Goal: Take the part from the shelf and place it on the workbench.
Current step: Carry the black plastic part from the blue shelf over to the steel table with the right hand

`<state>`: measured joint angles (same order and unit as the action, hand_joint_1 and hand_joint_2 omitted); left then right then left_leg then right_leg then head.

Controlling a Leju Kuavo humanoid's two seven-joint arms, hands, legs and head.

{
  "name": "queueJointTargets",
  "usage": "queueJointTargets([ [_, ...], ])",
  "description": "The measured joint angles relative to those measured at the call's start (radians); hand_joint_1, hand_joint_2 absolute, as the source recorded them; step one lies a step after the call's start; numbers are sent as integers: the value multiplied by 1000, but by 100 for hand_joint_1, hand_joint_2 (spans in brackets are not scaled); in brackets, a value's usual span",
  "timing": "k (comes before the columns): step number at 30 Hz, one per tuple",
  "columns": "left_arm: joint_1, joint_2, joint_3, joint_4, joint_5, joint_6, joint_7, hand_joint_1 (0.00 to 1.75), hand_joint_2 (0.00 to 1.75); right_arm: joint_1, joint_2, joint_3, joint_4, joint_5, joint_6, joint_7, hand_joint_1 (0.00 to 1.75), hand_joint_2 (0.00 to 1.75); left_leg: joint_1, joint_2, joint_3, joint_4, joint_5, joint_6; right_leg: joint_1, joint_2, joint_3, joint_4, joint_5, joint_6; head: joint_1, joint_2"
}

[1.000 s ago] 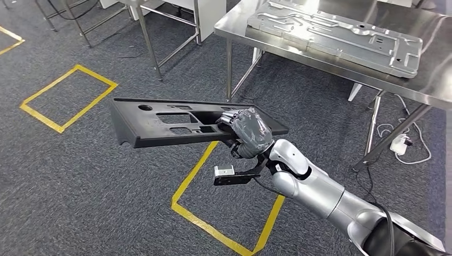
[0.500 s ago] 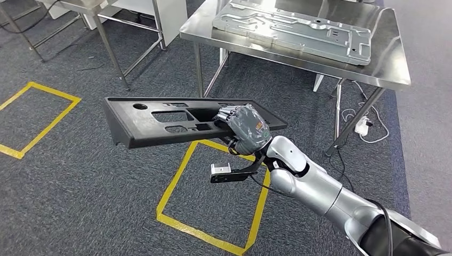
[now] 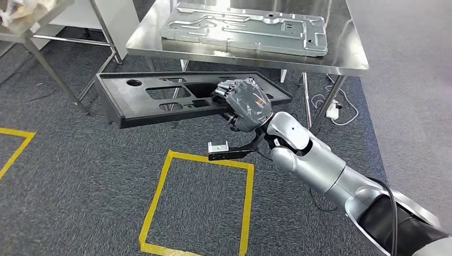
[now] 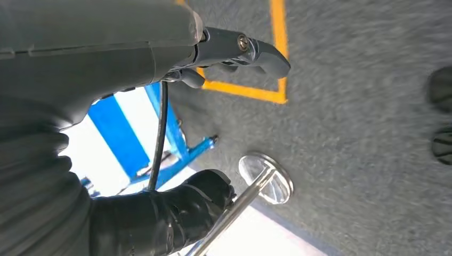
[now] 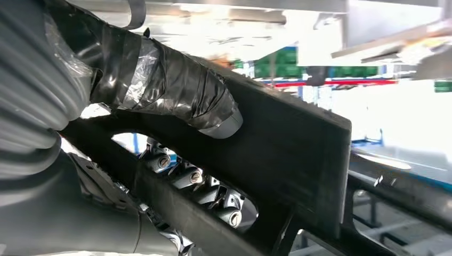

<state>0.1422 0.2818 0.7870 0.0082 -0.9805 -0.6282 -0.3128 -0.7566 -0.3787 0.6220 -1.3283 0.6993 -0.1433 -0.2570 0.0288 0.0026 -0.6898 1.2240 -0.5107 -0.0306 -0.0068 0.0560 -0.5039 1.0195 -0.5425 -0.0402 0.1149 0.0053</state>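
The right hand [image 3: 245,104] grips the long black part [image 3: 160,98] near its right end, fingers hooked through a cutout, holding it level at mid-frame, just below the front edge of the steel workbench [image 3: 346,58] in the upper middle. A grey metal panel [image 3: 245,26] lies on the workbench. The left hand [image 4: 160,48] hangs above the carpet, fingers loosely spread, holding nothing.

Head view bright, even, sharp; wrist views motion-blurred, backgrounds blown out white; steel workbench [image 3: 352,58] glares.
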Motion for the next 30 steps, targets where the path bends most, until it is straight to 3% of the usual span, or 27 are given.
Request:
queueJointTargets([
  [2,5,-2,1,1,-3,1,-1,0,175,-7,1,2,7,3,3,2,171,175,1,-33,7,-92,101,3,-3,24,35,-7,-30,10,0,0],
  [3,8,-2,1,3,-4,1,-1,0,175,-12,1,3,11,3,5,4,171,175,0,-49,17,-119,116,7,-5,36,45,-13,-39,17,-1,0],
  [5,10,-1,2,5,-6,2,0,0,175,-19,2,5,16,3,9,7,171,175,-6,-55,46,-144,91,23,-10,55,59,-26,-41,31,0,0],
  [7,6,2,3,4,-7,3,0,0,175,-26,2,5,15,3,9,8,171,175,-9,-31,101,-204,51,43,-12,54,46,9,-9,42,1,0],
  [9,5,1,4,4,-6,3,-1,0,175,-29,3,6,17,3,9,8,171,175,-3,-16,171,-269,24,55,-8,7,-21,118,35,55,2,0],
  [10,7,0,4,5,-7,3,-1,0,175,-26,4,8,20,4,9,8,171,175,-1,-11,207,-294,15,56,-8,-22,-62,174,38,61,2,0],
  [11,10,-2,4,5,-7,3,-1,0,175,-20,5,11,24,4,10,8,171,175,0,-6,246,-319,4,57,-8,-40,-100,214,18,66,2,0],
  [12,14,-3,4,5,-8,3,-1,0,175,-16,5,15,28,6,11,8,171,175,0,0,285,-341,-8,56,-8,-49,-133,231,-17,67,2,0],
  [14,17,-5,4,5,-11,3,0,0,175,-15,6,22,33,14,12,12,171,175,-2,12,367,-383,-36,54,-5,-54,-187,199,-77,58,2,0],
  [15,17,-5,4,5,-13,4,0,0,175,-19,6,23,34,18,13,15,171,175,-4,19,409,-404,-51,54,1,-58,-206,153,-69,48,2,0],
  [16,17,-6,5,5,-14,4,-1,0,175,-25,6,25,36,24,14,21,171,175,-6,28,452,-426,-69,53,10,-67,-217,87,-5,33,2,0],
  [18,16,-11,5,7,-17,7,-1,0,175,-33,8,31,46,35,21,38,171,175,-10,43,531,-464,-103,44,36,-88,-224,-14,183,1,-4,0],
  [19,13,-12,6,8,-18,8,0,0,175,-40,10,35,50,42,26,49,171,175,-10,50,559,-485,-117,35,46,-94,-221,-34,243,-14,-7,0],
  [20,7,-13,7,9,-19,10,0,0,175,-51,12,38,53,49,30,60,171,175,-10,57,582,-499,-124,26,51,-91,-216,-28,254,-22,-9,0],
  [21,-1,-10,8,8,-21,12,1,0,175,-69,15,40,53,55,33,70,171,175,-11,61,589,-494,-117,16,51,-83,-203,-21,228,-31,-10,0],
  [22,-10,-10,8,8,-23,13,1,0,175,-87,18,41,52,63,34,80,171,175,-9,60,585,-460,-104,12,47,-73,-187,-23,207,-35,-10,0],
  [23,-17,-10,9,8,-24,14,2,0,175,-103,21,41,52,70,34,87,171,175,-11,51,561,-388,-85,11,42,-66,-163,-33,191,-38,-12,0],
  [24,-21,-10,9,8,-25,16,3,0,175,-114,26,42,56,78,33,94,171,175,-11,36,516,-294,-74,10,37,-61,-133,-48,178,-40,-13,0],
  [25,-22,-9,10,7,-25,18,5,0,175,-119,30,45,62,85,32,98,171,175,-10,20,458,-202,-82,13,33,-55,-101,-68,168,-39,-14,0],
  [27,-20,-9,10,7,-26,20,8,0,175,-119,40,56,77,92,31,101,171,175,-8,5,333,-84,-155,9,26,-44,-36,-110,150,-35,-15,0],
  [29,-15,-12,11,7,-27,21,9,0,175,-117,48,67,88,93,31,102,171,175,-3,3,224,-79,-238,-3,20,-33,26,-147,130,-27,-15,0],
  [30,-12,-13,11,7,-27,21,10,0,175,-118,51,72,92,93,32,102,171,175,1,3,177,-107,-241,-8,18,-29,54,-159,117,-21,-15,0],
])
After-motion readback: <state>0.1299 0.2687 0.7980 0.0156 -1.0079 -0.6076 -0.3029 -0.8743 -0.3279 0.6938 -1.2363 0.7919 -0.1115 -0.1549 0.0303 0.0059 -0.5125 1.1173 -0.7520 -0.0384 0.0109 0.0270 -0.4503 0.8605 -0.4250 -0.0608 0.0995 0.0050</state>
